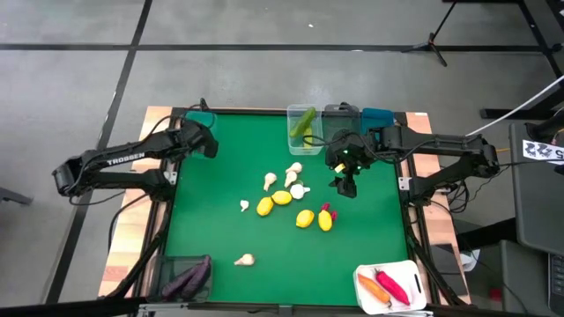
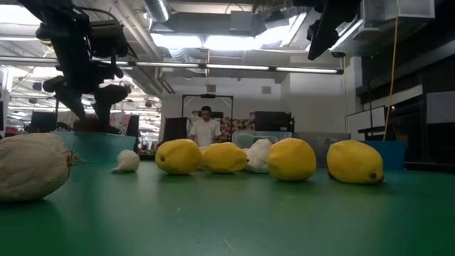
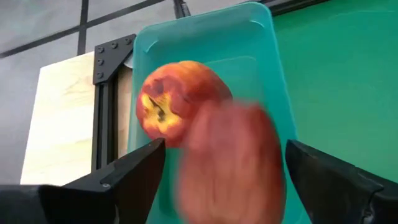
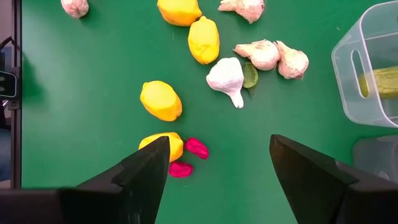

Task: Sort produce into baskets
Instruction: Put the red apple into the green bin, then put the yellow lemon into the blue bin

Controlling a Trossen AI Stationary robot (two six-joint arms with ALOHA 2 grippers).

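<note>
My left gripper hangs open over a teal basket at the table's far left corner. One red apple lies in that basket. A second red apple, blurred, shows between the open fingers above the basket floor. My right gripper hovers open above the green table, over lemons, garlic bulbs and small red-pink peppers, with nothing between its fingers. My left gripper stands with a finger on either side of the blurred apple, coming from above at a slant. I cannot tell whether either finger touches it.
A clear basket with cucumbers stands at the far edge, a dark grey and a teal one beside it. A dark basket with eggplants sits near left, a white one with carrot and peppers near right. A garlic bulb lies apart.
</note>
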